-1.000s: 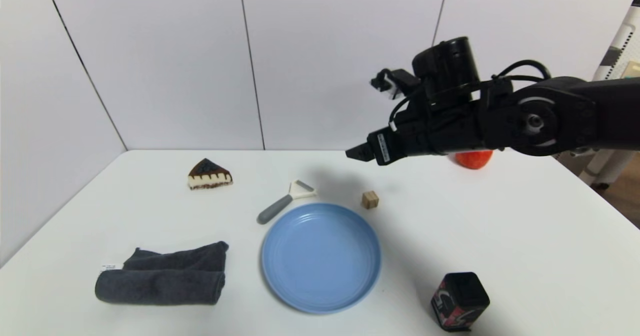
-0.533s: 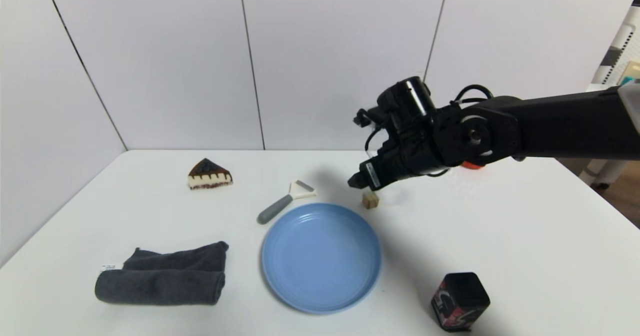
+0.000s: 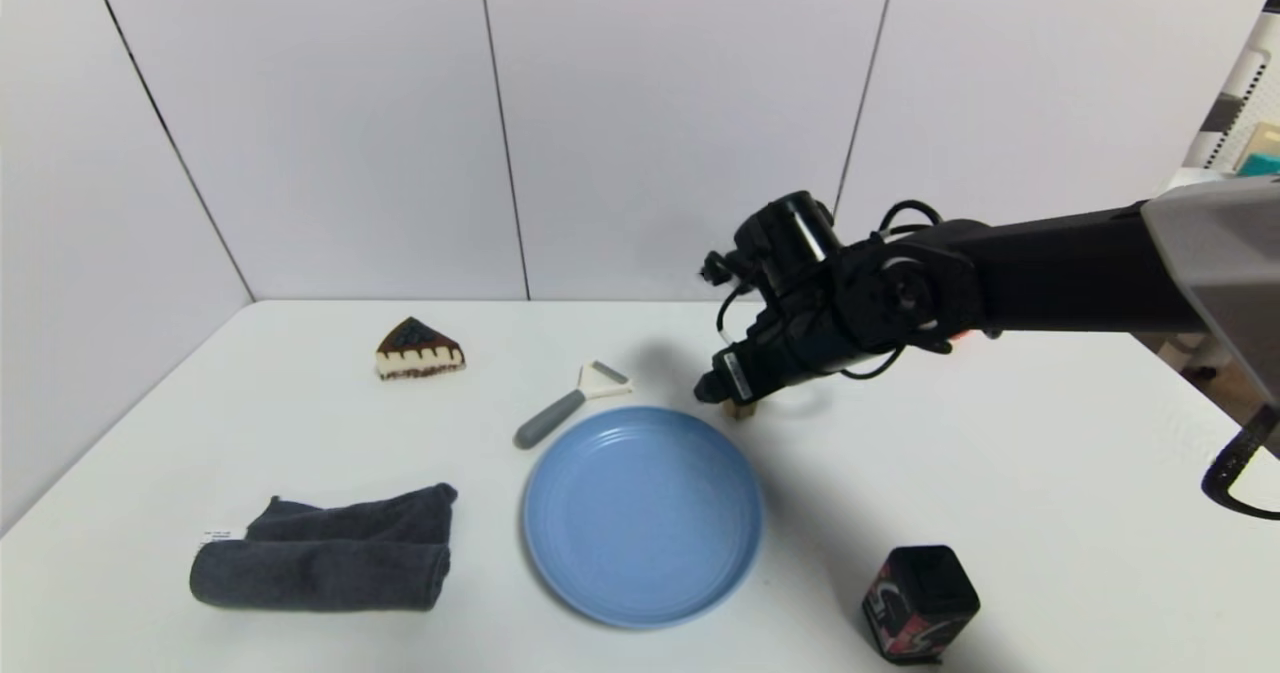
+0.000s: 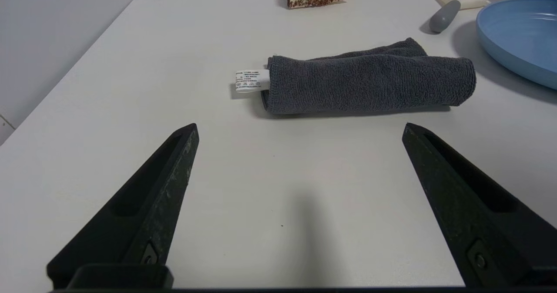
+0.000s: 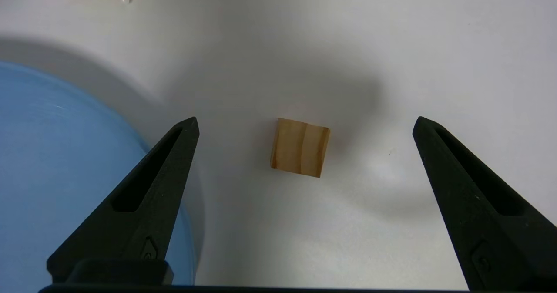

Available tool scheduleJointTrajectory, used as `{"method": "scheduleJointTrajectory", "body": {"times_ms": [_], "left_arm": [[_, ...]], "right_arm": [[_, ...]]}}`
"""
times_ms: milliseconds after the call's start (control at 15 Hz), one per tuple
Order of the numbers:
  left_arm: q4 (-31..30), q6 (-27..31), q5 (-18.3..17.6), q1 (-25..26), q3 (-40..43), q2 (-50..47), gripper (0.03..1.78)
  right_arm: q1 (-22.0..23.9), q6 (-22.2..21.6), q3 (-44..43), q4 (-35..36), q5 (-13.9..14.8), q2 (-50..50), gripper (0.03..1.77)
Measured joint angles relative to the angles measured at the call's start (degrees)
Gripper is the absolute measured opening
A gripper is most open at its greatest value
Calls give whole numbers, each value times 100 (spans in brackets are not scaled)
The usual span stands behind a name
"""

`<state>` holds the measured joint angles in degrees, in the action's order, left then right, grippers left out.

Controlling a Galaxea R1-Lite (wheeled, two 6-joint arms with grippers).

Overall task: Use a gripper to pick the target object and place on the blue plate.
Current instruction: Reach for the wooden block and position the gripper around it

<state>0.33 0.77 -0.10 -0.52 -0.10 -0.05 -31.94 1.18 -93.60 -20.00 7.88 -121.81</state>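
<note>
While the right gripper [image 3: 712, 389] hung low over the table [image 3: 1000, 473], its fingers [image 5: 148, 197] stood wide apart, and the wooden cube [image 5: 300, 147] lay on the table between them, touching neither. Seen from the head camera, the cube [image 3: 741, 409] sat just beside the blue plate [image 3: 641, 516], at about one o'clock from its centre and outside the rim. A peeler [image 3: 565, 404] lay at about eleven o'clock from the plate. The left gripper [image 4: 300, 206] hovered over bare table near a rolled grey towel [image 4: 370, 82], its fingers also spread wide and holding nothing.
</note>
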Motion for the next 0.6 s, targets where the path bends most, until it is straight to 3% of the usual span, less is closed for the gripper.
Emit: {"method": "scheduleJointTrajectory", "body": {"times_ms": [267,600], "left_arm": [[0,0,0,0,0,0,169],[0,2,2,0,0,0,169]], "right_arm": [[5,-296,-67,-160,124,-156,170],[5,-835,-670,-1141,133,-319,170]]}}
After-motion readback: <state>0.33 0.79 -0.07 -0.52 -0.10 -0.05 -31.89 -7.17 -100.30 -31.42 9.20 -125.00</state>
